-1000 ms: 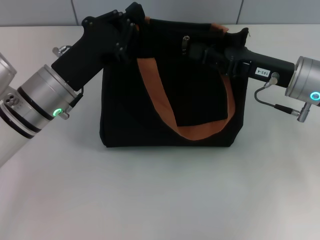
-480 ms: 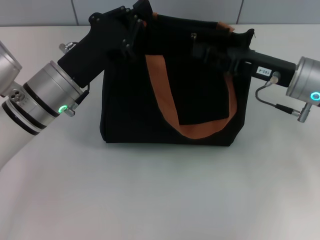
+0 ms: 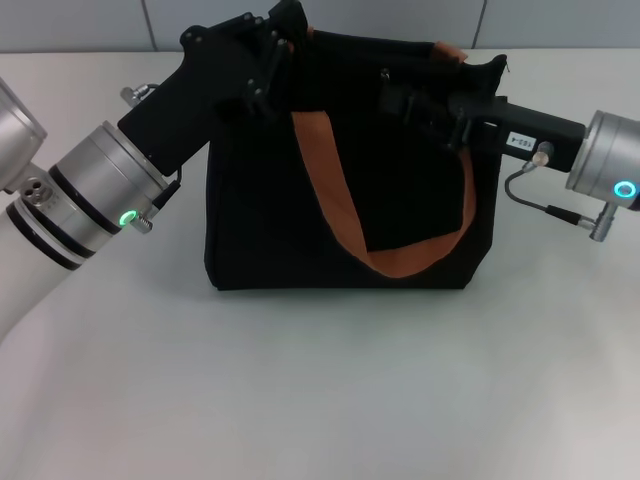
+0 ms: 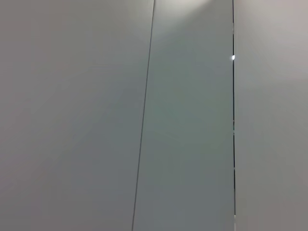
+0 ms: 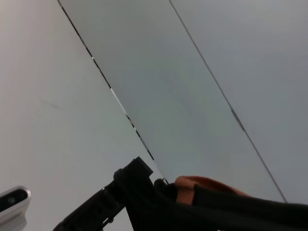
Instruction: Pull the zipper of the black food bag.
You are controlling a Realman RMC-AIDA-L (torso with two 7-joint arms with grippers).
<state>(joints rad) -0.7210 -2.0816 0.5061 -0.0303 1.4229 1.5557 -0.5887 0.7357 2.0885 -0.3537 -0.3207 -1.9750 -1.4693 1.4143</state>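
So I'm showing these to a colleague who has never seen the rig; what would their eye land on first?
Probably the black food bag standing mid-table, with its orange-brown handle looping down the near face. Next, the two black grippers meeting at its top edge: the left gripper at the bag's left corner, the right gripper reaching in near the small silver zipper.
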